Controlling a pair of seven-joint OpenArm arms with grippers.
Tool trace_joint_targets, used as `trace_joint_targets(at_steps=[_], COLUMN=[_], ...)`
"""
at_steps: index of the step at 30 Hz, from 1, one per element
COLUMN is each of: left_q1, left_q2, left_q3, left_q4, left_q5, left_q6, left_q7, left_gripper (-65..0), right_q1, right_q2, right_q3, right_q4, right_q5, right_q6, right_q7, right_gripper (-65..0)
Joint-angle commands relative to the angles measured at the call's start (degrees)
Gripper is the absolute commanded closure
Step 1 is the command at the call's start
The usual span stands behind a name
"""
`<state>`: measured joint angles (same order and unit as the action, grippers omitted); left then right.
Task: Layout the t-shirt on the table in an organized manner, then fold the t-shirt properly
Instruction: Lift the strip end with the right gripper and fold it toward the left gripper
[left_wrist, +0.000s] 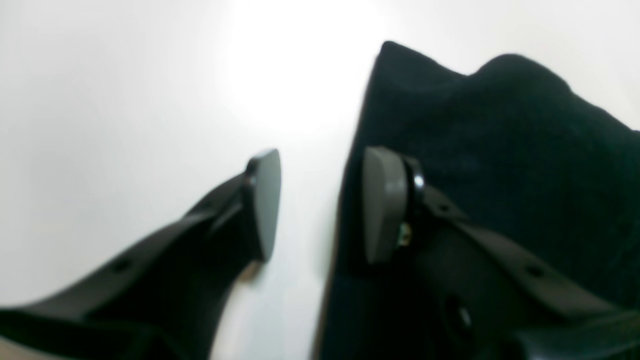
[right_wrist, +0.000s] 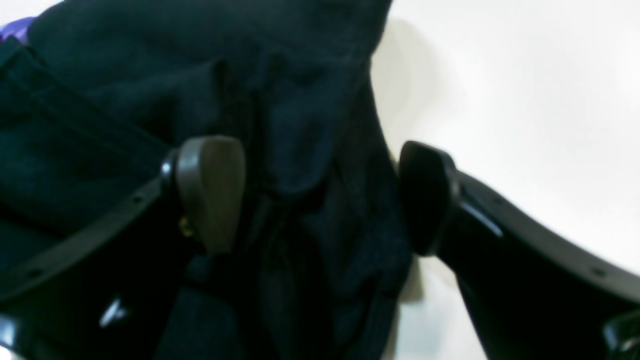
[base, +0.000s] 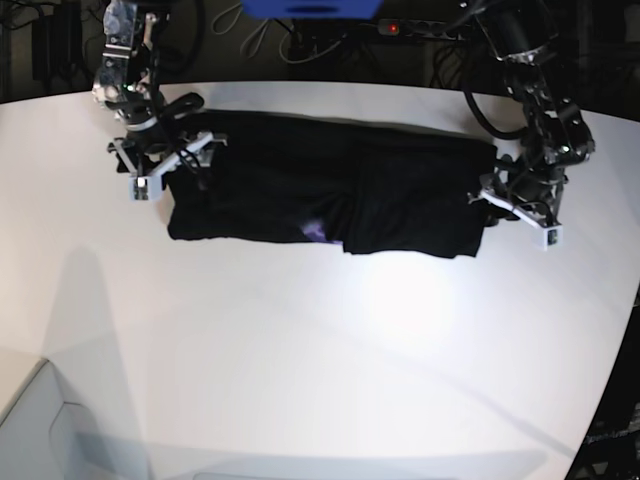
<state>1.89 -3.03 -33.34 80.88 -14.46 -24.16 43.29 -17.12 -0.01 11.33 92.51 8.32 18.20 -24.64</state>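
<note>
The black t-shirt (base: 330, 185) lies spread in a long band across the far half of the white table (base: 320, 350), with a bit of purple print (base: 315, 232) at its front edge. My left gripper (base: 512, 208) is open at the shirt's right end. In the left wrist view it (left_wrist: 322, 205) straddles the shirt's edge (left_wrist: 490, 150), one finger over cloth and one over bare table (left_wrist: 125, 125). My right gripper (base: 172, 165) is open at the shirt's left end. In the right wrist view it (right_wrist: 320, 195) has bunched cloth (right_wrist: 300, 125) between its fingers, with purple print (right_wrist: 15, 30) at top left.
Cables and dark equipment (base: 420, 30) run behind the table's far edge, with a blue object (base: 310, 8) above. The table's curved edge (base: 610, 370) falls away at the right. A pale box-like surface (base: 30, 430) sits at the lower left corner.
</note>
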Motion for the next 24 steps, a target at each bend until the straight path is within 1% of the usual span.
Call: trace_joint_targets(at_steps=[1, 3, 5, 7, 11, 15, 18, 24], left_q1=[-0.6, -0.5, -0.5, -0.5, -0.5, -0.5, -0.5, -0.5], left_q2=[-0.6, -0.6, -0.7, -0.7, -0.7, -0.7, -0.7, -0.7], left_q3=[-0.1, -0.1, -0.3, -0.3, -0.3, -0.3, -0.3, 0.0], left_q4=[0.8, 0.8, 0.8, 0.8, 0.8, 0.8, 0.8, 0.8], left_q5=[-0.6, -0.5, -0.5, -0.5, -0.5, -0.4, -0.4, -0.4], left_q6=[-0.1, -0.1, -0.1, -0.1, -0.1, -0.1, -0.1, -0.1], left_q7=[-0.9, -0.9, -0.9, -0.9, -0.9, -0.9, -0.9, -0.9], left_gripper=[-26.1, -26.1, -26.1, -26.1, -26.1, -26.1, -26.1, -26.1], right_q1=[-0.1, -0.1, -0.1, -0.1, -0.1, -0.5, -0.7, -2.3], right_q2=[-0.4, -1.0, -1.1, -1.2, -1.3, -1.3, -1.3, -1.0], right_q3=[-0.2, -0.2, -0.2, -0.2, -0.2, -0.3, -0.9, -7.2], right_q4=[-0.2, -0.9, -1.3, -1.6, -1.5, 0.6, 5.3, 16.5], right_q5=[0.4, 0.4, 0.4, 0.4, 0.4, 0.4, 0.4, 0.4], right_q6=[0.2, 0.4, 0.5, 0.5, 0.5, 0.5, 0.5, 0.5], right_q7=[-0.8, -0.8, -0.8, -0.8, -0.8, -0.8, -0.8, -0.7], right_gripper=[-47.9, -43.6, -35.8, -24.8, 0.0, 0.0, 0.0, 0.0])
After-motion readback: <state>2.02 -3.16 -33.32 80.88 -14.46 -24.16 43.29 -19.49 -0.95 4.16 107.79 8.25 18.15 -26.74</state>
